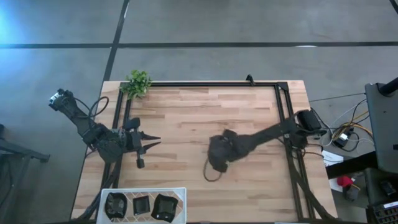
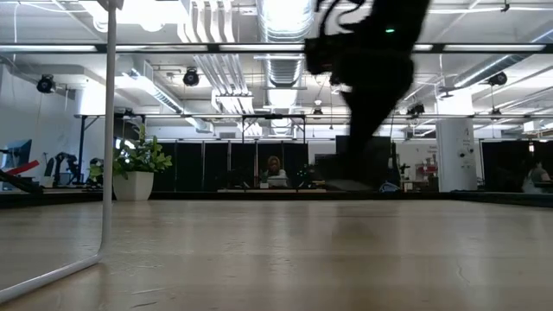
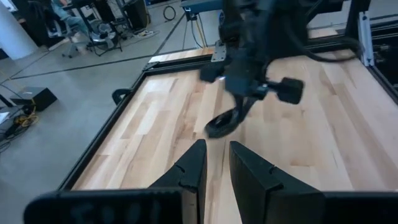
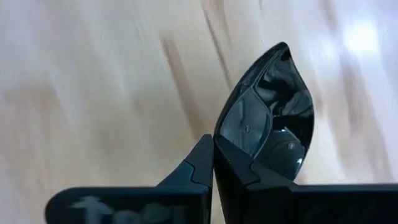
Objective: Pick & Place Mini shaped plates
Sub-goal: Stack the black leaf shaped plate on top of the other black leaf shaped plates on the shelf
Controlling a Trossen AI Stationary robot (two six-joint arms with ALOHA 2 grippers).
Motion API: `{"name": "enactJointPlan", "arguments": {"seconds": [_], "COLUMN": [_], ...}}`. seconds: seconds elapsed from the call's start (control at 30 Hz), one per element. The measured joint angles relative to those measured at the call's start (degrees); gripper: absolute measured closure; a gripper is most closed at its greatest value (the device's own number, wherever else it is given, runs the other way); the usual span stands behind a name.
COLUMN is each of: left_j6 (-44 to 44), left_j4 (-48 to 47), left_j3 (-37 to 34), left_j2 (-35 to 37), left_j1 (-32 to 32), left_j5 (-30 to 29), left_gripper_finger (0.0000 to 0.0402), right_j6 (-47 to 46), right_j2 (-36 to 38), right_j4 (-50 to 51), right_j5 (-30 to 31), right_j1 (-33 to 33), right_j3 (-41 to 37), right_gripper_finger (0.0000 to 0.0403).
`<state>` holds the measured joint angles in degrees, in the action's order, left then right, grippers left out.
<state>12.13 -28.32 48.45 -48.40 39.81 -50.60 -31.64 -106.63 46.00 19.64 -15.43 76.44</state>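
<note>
My right gripper reaches to the middle of the table and is shut on one glossy black mini plate with a pointed outline. In the left wrist view that plate hangs tilted under the right arm. Three more black plates lie in a white tray at the near left edge. My left gripper waits open over the table's left side, pointing toward the right arm, its fingers a small gap apart. My right gripper pinches the plate's rim between its two fingers, one on the inner face and one on the back. The fingers come from above, slanting down. The plate stands on edge and tilted below them; whether its lower edge touches the table, I cannot tell.
A small green plant stands at the far left corner. A black frame runs along the far and side edges of the wooden table. The white tray's upright edge shows at the left of the low view. Bare wood lies between the arms.
</note>
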Motion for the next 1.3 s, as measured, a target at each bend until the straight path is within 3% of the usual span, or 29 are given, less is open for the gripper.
{"name": "enactJointPlan", "arguments": {"seconds": [0.2, 0.53, 0.87, 1.3], "left_j6": [0.2, 0.8, 1.7, 2.1], "left_j4": [0.0, 0.0, 0.0, 0.0], "left_j3": [0.0, 0.0, 0.0, 0.0], "left_j2": [0.0, 0.0, 0.0, 0.0], "left_j1": [0.0, 0.0, 0.0, 0.0], "left_j5": [0.3, 0.3, 0.2, 0.2], "left_gripper_finger": [0.0337, 0.0337, 0.0337, 0.0337], "right_j6": [20.6, 41.0, 47.3, 50.4], "right_j2": [0.0, -1.4, -10.6, -17.2], "right_j4": [-15.5, -25.7, -27.8, -20.6], "right_j5": [0.1, -2.3, -4.7, -4.7], "right_j1": [5.7, 8.6, 8.5, 8.5], "right_j3": [0.0, -0.1, 3.8, 11.3], "right_gripper_finger": [0.0395, 0.0395, 0.0395, 0.0394]}}
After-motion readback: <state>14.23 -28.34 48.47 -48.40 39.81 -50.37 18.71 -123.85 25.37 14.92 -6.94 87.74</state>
